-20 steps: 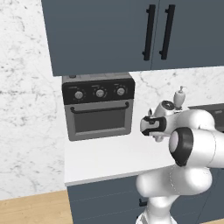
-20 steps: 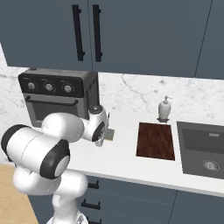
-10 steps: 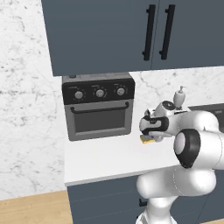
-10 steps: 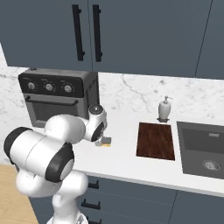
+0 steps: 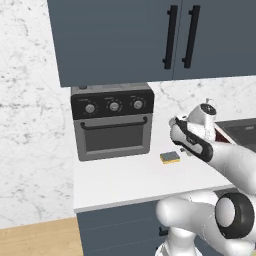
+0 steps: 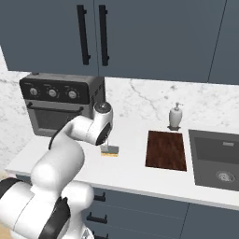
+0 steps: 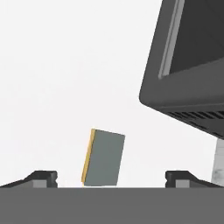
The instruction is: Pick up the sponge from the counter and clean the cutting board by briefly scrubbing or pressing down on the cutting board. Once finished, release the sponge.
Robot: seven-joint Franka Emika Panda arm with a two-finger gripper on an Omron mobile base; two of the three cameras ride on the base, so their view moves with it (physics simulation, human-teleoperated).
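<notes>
The sponge (image 7: 103, 157) lies flat on the counter (image 6: 130, 168), scrub side up, beside the oven (image 6: 60, 107) and well apart from the board (image 6: 166, 149). The gripper (image 7: 111, 177) hovers above it, jaws spread wide, holding nothing.

We count one sponge (image 6: 110, 150), one cutting board (image 6: 166, 149), one toaster oven (image 6: 59, 108), one soap dispenser (image 6: 175, 116) and one sink (image 6: 219, 159).
</notes>
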